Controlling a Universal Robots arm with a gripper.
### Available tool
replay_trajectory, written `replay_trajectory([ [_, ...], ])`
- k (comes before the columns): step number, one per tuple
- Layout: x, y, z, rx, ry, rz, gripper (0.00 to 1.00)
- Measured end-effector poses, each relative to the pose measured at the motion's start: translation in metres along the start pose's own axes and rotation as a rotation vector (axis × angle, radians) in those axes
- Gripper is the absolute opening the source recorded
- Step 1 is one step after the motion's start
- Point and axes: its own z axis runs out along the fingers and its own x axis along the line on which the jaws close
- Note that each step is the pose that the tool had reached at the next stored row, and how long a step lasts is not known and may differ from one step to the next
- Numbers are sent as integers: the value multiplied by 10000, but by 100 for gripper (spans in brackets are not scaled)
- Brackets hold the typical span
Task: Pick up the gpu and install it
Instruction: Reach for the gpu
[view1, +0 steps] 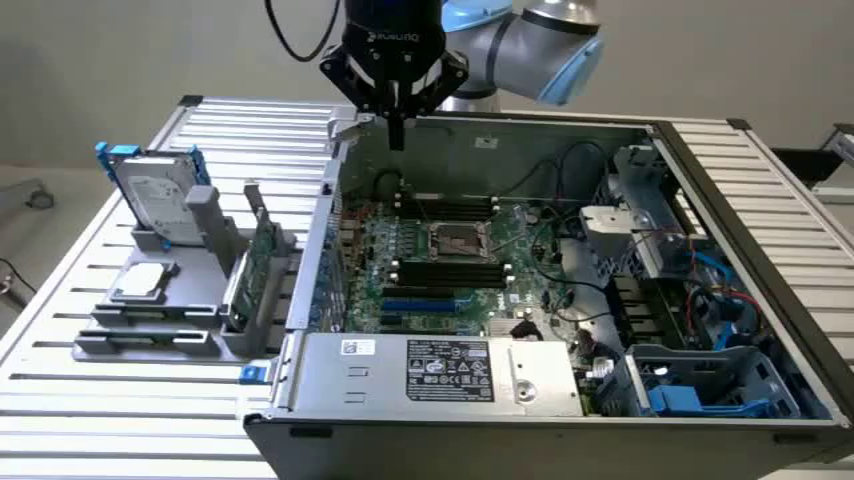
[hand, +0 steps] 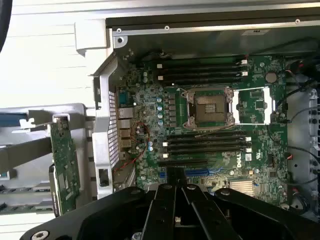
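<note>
tool (view1: 396, 135) parked over the open pc case (view1: 534, 440), gpu (view1: 263, 262) not picked up yet

the tool is pinched closed with nothing in it, hanging above the far edge of the case, over the motherboard (view1: 447, 265) with its bare cpu socket (view1: 463, 243). the gpu is standing on edge in the grey holder (view1: 147, 345) on the table (view1: 80, 400), just outside the case wall on the exterior view's left, well apart from the tool. the hard drive (view1: 154, 195) and processor chip (view1: 144, 282) sit in that same holder.
</note>
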Motion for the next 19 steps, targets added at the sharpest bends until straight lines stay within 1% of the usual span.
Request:
replay_trajectory([
  [11,7,-1,0,-17,3,0,11],
  [12,32,-3,-1,-16,11,0,11],
  [14,125,-9,-1,-14,30,2,11],
  [19,349,-23,2,-14,34,3,11],
])
